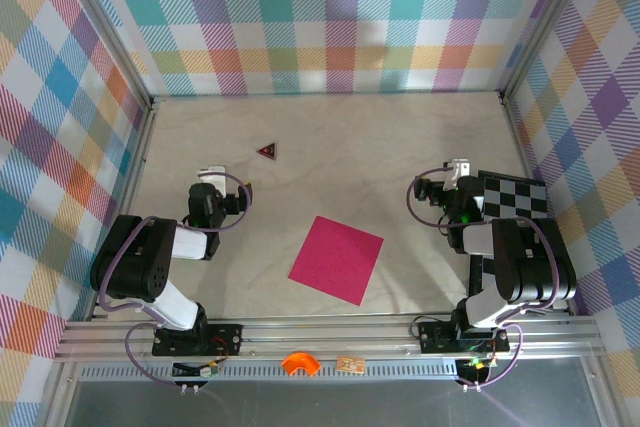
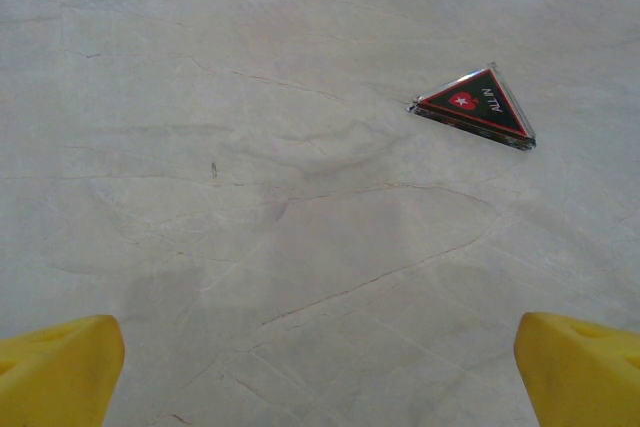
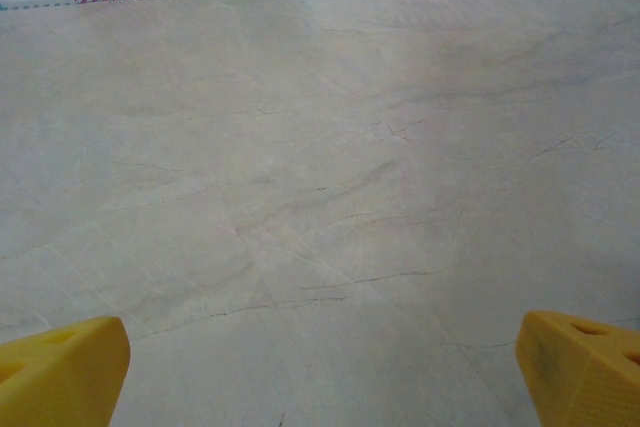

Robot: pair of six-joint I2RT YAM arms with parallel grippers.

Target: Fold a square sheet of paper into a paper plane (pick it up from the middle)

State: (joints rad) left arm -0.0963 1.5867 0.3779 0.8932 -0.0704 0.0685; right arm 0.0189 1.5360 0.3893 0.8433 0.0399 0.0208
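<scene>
- The square sheet of paper [image 1: 336, 259] lies flat and unfolded on the worktop [image 1: 330, 132], just below the centre of the top view. It is turned at a slight angle to the edges of the worktop. It is plain magenta-pink with no print that can be seen.
- The left hand [image 1: 211, 179] sits at centre left in the top view, well apart from the sheet. In the left wrist view the left hand [image 2: 320, 377] is released: its yellow fingertips [image 2: 58, 372] stand at the two lower corners with bare worktop between them.
- The right hand [image 1: 457, 171] sits at centre right in the top view, also apart from the sheet. In the right wrist view the right hand [image 3: 320, 377] is likewise released, with its yellow fingertips [image 3: 582, 372] spread to the lower corners over bare marbled surface.
- A small dark triangle [image 1: 267, 151] lies in the upper middle of the top view, above the sheet. In the left wrist view the triangle [image 2: 478, 107] is at upper right: black with a red border, a red emblem with a white mark, and short white lettering along one edge, too small to read with certainty.
- A black-and-white checkerboard [image 1: 515, 197] lies at the right edge of the top view, beside the right arm.
- An orange curved piece [image 1: 298, 363] and a small tan tag [image 1: 349, 364] sit on the rail at bottom centre. Any writing on the tag is illegible.
- Pastel plaid walls [image 1: 330, 17] close in the worktop.
</scene>
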